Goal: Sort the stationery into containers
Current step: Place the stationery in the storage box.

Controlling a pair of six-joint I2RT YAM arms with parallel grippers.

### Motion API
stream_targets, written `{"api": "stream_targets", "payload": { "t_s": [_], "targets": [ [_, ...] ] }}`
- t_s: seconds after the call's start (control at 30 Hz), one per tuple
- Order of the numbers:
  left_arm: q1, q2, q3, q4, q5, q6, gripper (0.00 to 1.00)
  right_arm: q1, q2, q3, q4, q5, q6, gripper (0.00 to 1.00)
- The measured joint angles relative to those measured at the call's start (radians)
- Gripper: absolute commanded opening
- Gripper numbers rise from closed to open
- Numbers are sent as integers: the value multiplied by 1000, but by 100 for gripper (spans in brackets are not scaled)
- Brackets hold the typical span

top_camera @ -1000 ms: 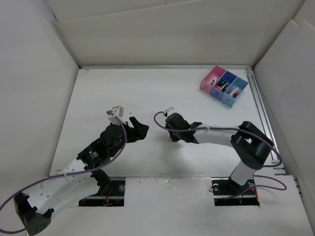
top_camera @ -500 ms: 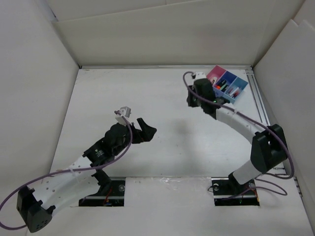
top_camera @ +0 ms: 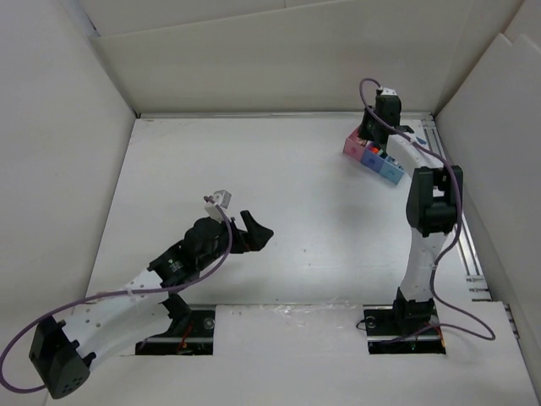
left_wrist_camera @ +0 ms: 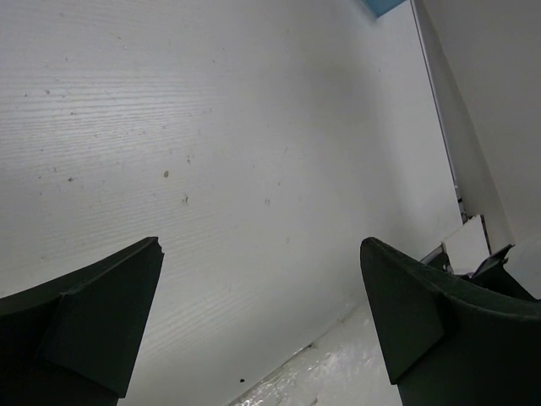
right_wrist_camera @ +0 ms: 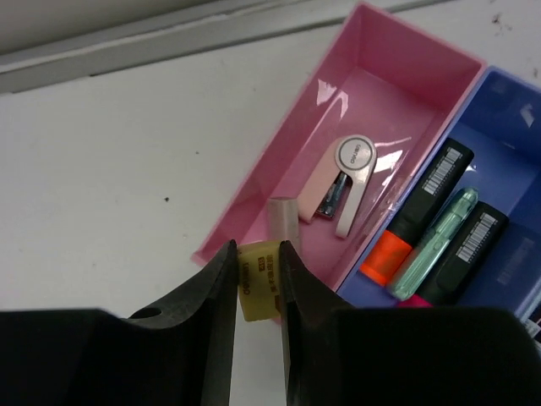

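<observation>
I am judging the sort as nearly done. In the right wrist view the pink compartment (right_wrist_camera: 372,34) is already holding a beige eraser block (right_wrist_camera: 283,222) and a small pink-and-white clip tool (right_wrist_camera: 347,182). The dark blue compartment (right_wrist_camera: 507,93) beside it is carrying black markers (right_wrist_camera: 423,220) and a pale green pen (right_wrist_camera: 435,241). From above I am not picking out loose stationery elsewhere on the counter (top_camera: 279,169), though small pieces could be escaping me.

The right pincer (right_wrist_camera: 256,264) is pinching a yellowish eraser (right_wrist_camera: 260,292) in narrow jaws, hanging just at the near rim of the pink compartment, so dropping it in is what I am reckoning remains. That arm is reaching fully out to the far right corner. The left pincer (left_wrist_camera: 260,254) is hovering wide and empty over bare counter, arm folded near its base.
</observation>
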Motion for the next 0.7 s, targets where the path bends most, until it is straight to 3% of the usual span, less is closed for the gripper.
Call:
{"api": "stream_targets", "payload": {
  "t_s": [0.1, 0.17, 0.47, 0.5, 0.6, 0.63, 0.7],
  "targets": [
    [0, -11, -7, 4, 6, 0, 100, -19, 55, 29, -19, -22, 5, 14],
    [0, -17, -13, 8, 7, 1, 100, -26, 73, 48, -30, -38, 7, 27],
    [0, -16, -18, 8, 13, 7, 100, -38, 63, 81, -36, -75, 12, 65],
    [0, -16, -18, 8, 13, 9, 100, -39, 51, 73, -36, -79, 11, 74],
    [0, -21, -18, 8, 13, 13, 100, -45, -7, 32, -37, -86, 12, 82],
    [0, -27, -18, 8, 13, 15, 100, -48, -36, 11, -34, -88, 11, 91],
    [0, -45, -18, 5, 11, 22, 100, -56, -116, -45, -34, -94, 11, 94]
  ]
}}
